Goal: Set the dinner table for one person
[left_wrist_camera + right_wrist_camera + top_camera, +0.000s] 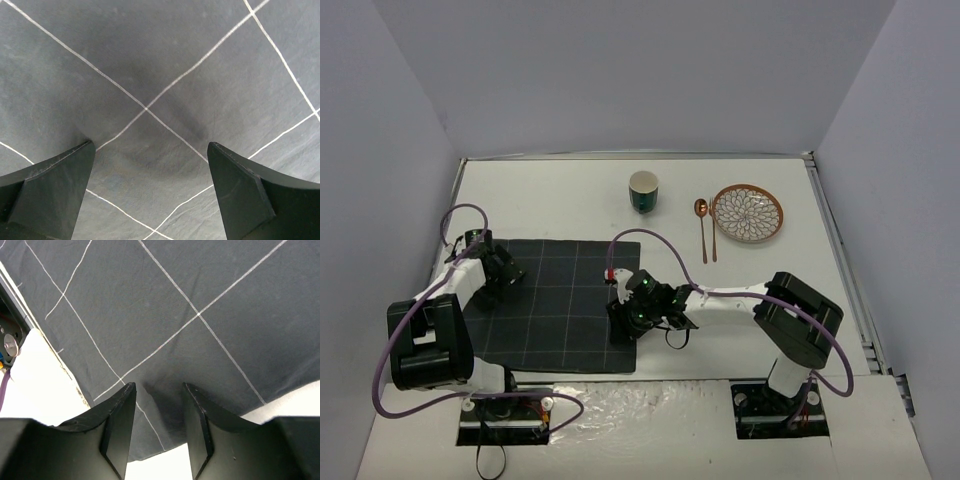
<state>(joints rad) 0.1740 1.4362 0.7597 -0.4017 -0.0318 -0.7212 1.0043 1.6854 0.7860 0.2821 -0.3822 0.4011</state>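
Right wrist | right jaws part-open on placemat (210,300), dinner table (45,390) beside | left jaws spread

White dinner table (570,190), dark grid placemat (555,300) near left, cup (643,190), spoon (701,228), patterned plate (747,213) far right

Three plain, pale grey walls box in the scene: a far wall (640,70), a left wall (380,160) and a right wall (910,160) (all bare and matte). A white table (550,195) fills the space between them, with a thin metal rail (835,240) along its right edge. The light is soft and even, the shadows faint.
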